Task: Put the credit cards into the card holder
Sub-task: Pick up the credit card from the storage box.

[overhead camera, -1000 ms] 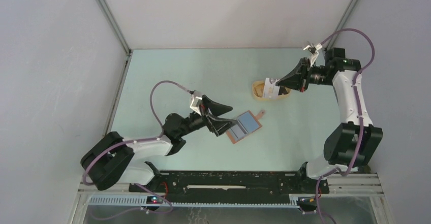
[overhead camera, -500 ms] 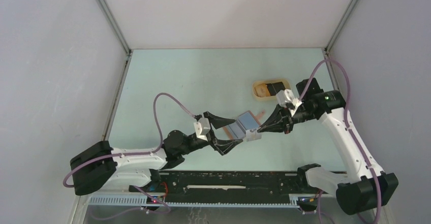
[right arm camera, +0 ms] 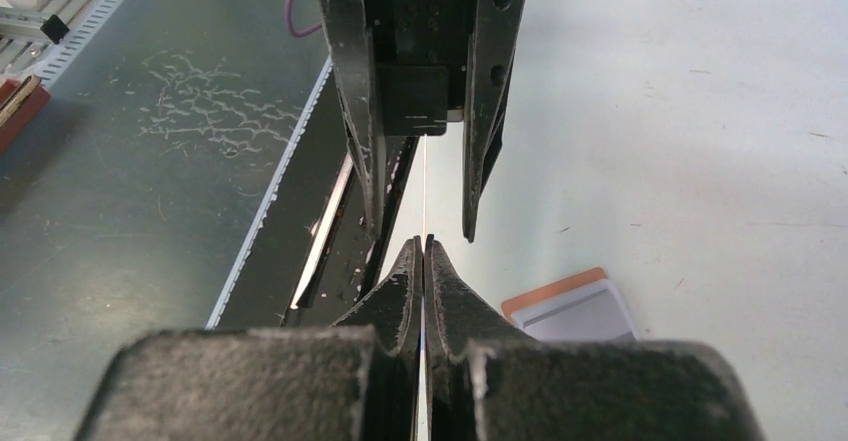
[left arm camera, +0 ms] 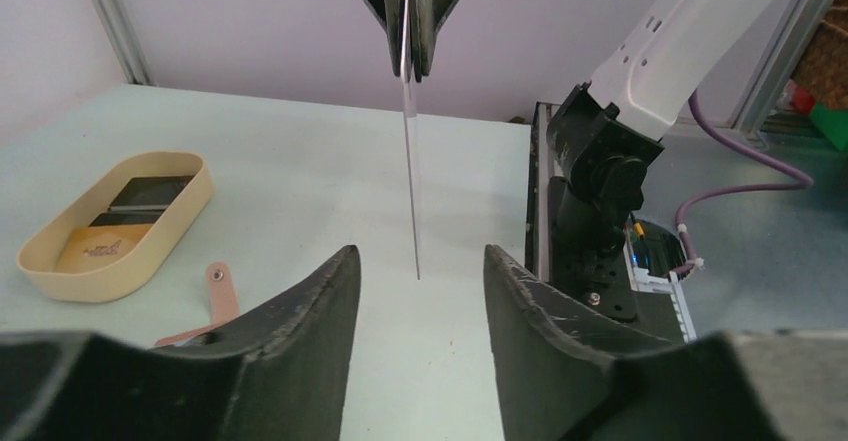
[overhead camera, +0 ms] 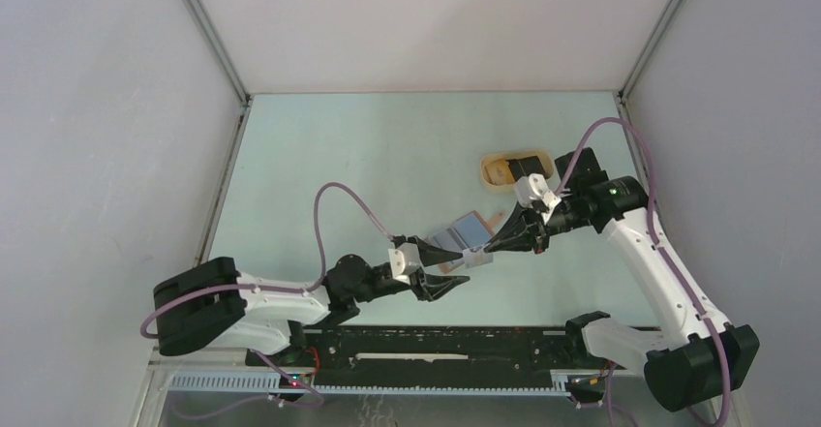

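Nearest the arm bases, the left gripper (left arm camera: 420, 258) stands open, one finger on each side of a credit card (left arm camera: 411, 161) and clear of both faces. The card is upright and seen edge-on, and its lower end hangs between those fingers above the pale green worktop (left arm camera: 300, 161). Its upper end is clamped in the right gripper (right arm camera: 423, 251), whose jaws are pressed together on it, so the card is carried by the right arm alone.

Just past the two grippers the card holder (right arm camera: 578, 311) lies open and flat on the worktop, pale blue-grey inside up, its small brown strap (left arm camera: 216, 291) pointing outward. Farther back and apart from it sits the tan oval tray (left arm camera: 160, 246) with a dark card (left arm camera: 150, 193) lying flat inside.
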You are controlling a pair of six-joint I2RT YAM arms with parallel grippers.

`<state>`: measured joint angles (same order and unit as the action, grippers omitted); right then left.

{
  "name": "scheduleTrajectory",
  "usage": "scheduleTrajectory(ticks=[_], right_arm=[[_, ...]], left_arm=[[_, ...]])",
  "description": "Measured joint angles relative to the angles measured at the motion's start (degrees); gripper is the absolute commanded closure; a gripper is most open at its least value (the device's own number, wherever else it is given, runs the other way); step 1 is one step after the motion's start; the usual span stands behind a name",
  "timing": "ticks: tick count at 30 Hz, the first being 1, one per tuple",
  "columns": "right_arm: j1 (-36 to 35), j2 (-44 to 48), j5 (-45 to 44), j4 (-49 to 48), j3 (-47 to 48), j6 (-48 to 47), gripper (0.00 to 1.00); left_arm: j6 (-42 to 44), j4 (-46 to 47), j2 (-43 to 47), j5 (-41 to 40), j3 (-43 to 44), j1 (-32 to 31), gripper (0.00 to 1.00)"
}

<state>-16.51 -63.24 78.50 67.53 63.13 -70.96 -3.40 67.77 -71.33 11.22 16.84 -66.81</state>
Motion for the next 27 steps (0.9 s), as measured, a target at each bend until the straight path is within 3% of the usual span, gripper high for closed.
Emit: scheduleTrajectory(ticks=[3,12,15,18,19,21,24,27], right_arm=[[-0.42,-0.39,-0.04,-0.48,0.00,0.66,1.00],[-2.25,-1.92,-1.62,-2.91,-0.22,3.50,1.00],[-2.80,-2.27,-2.12,-3.69,-0.31,4.52,1.00],[-3.17,-2.89,-2.60,-4.13,-0.35,5.20,1.00],[-3.26,-3.04,-2.67,-4.22,-0.39,5.38,1.00],[-3.48,-3.34,-2.91,-4.44,-0.44,5.92,0.90],[-3.52,-3.54,-3.21,-4.85,-0.48,7.69,0.64],[-3.72,-3.93,-3.89,-6.40,-0.52,10.93,0.56]], left_arm=[[-0.02,0.37,-1.79,-0.11,0.04,0.00,0.53],[-0.07,0.63,-4.87,-0.57,1.57,0.00,0.53],[-0.04,1.62,-5.31,-0.61,1.81,0.00,0.65],[-0.02,2.21,-5.97,-0.61,1.88,0.00,0.96],[-0.26,2.25,-6.21,-0.61,1.97,0.00,0.99],[-0.42,2.40,-6.62,-0.66,2.23,-0.02,1.00],[-1.01,2.49,-6.97,-1.11,2.25,-0.02,1.00],[-2.23,3.21,-7.10,-1.70,2.25,0.20,1.00]])
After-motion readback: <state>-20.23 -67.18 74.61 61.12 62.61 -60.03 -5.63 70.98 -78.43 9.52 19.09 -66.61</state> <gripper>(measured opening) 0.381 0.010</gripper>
